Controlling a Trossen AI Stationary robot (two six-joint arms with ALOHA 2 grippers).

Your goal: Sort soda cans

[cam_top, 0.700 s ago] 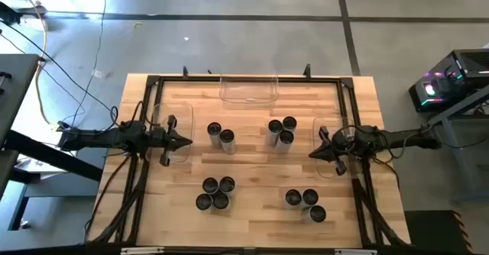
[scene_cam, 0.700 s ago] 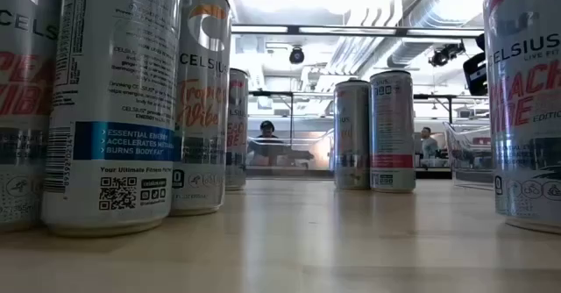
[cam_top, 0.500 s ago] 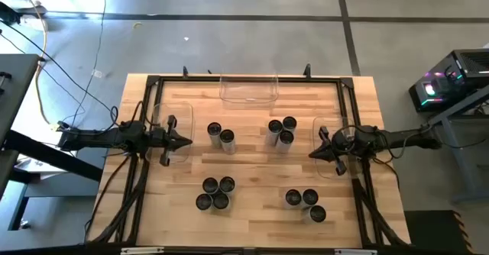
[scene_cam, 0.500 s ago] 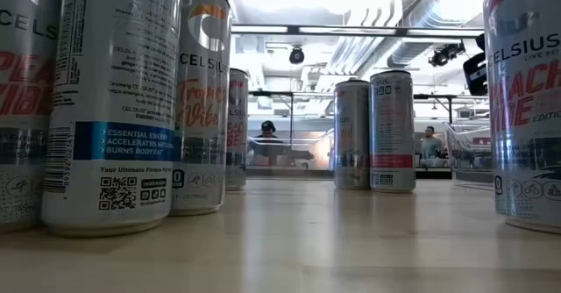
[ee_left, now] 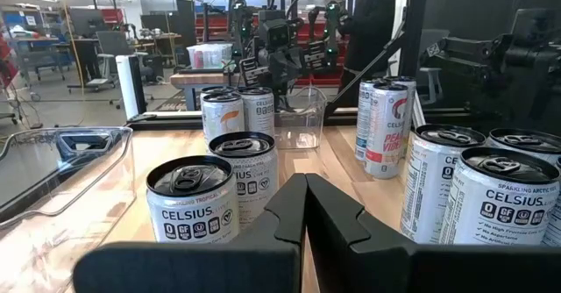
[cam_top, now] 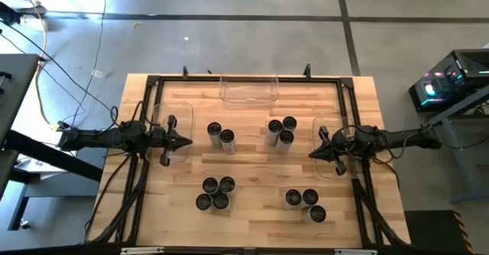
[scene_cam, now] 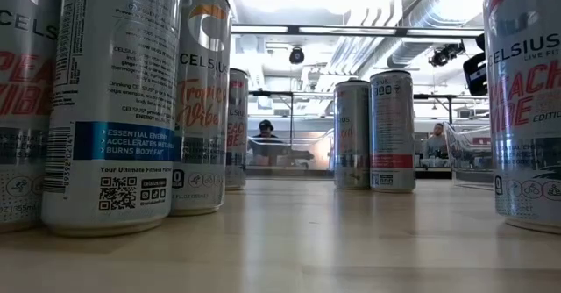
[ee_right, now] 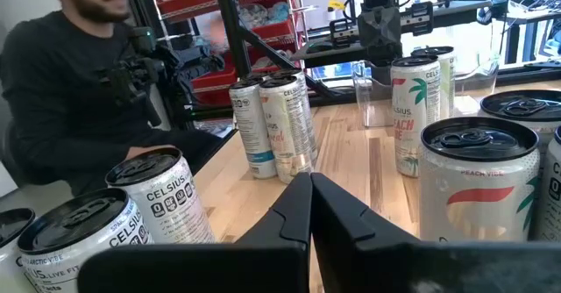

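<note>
12ish soda cans, both tools closed

Two slim black jointed arms, black cables trailing; left end effector, right end effector taper to points.

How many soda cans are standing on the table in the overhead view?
12 soda cans, all upright in four clusters: two near the left gripper, three near the right gripper, four front-left, three front-right. None looks hidden.
</note>
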